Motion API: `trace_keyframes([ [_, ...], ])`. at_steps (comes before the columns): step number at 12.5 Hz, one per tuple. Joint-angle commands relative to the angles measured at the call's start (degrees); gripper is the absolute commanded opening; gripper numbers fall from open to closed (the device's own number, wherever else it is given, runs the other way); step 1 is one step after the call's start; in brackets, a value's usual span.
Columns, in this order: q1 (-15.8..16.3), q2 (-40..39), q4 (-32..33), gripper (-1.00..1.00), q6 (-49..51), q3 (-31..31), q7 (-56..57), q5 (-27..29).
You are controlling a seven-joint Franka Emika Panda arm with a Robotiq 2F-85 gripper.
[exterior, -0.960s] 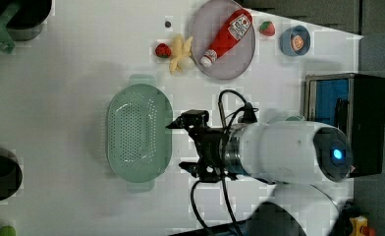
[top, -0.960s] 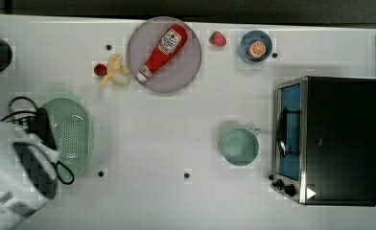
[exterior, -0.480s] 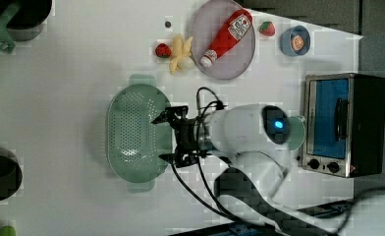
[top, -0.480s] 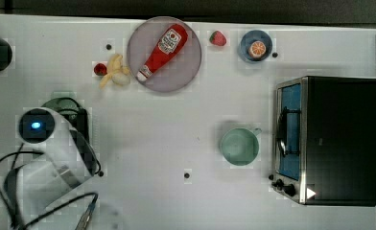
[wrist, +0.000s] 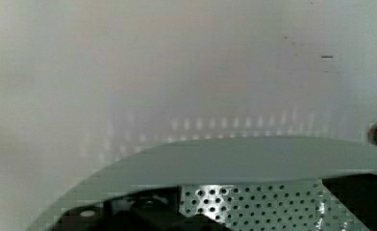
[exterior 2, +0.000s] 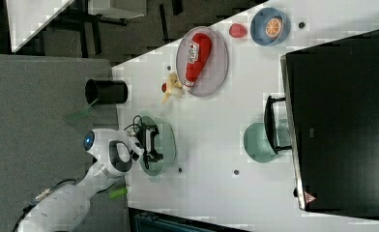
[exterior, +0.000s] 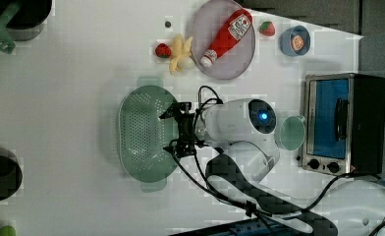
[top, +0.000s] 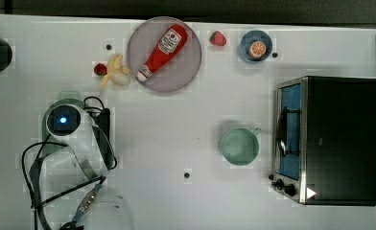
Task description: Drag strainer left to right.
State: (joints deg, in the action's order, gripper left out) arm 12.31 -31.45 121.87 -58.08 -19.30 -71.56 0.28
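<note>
Strainer: flat on bench, hollow up. Claw: fingers apart, both just inside the rim at the left view's right, apparently placed for hooking and dragging.

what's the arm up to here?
The white robot arm has its gripper over the right-hand rim, as the left view shows it, of the pale mint-green perforated plastic strainer. The fingers are open, nothing gripped. The strainer sits on the white table, apart from the round mint-green cup by the toaster oven.
</note>
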Motion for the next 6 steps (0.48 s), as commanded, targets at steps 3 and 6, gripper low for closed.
trace_keyframes([
  [3,8.66,-0.49,-0.81,1.00,-2.40,5.08,-4.60,-0.90],
  [6,8.53,-0.47,-0.64,1.00,-2.48,7.17,-4.56,-0.90],
])
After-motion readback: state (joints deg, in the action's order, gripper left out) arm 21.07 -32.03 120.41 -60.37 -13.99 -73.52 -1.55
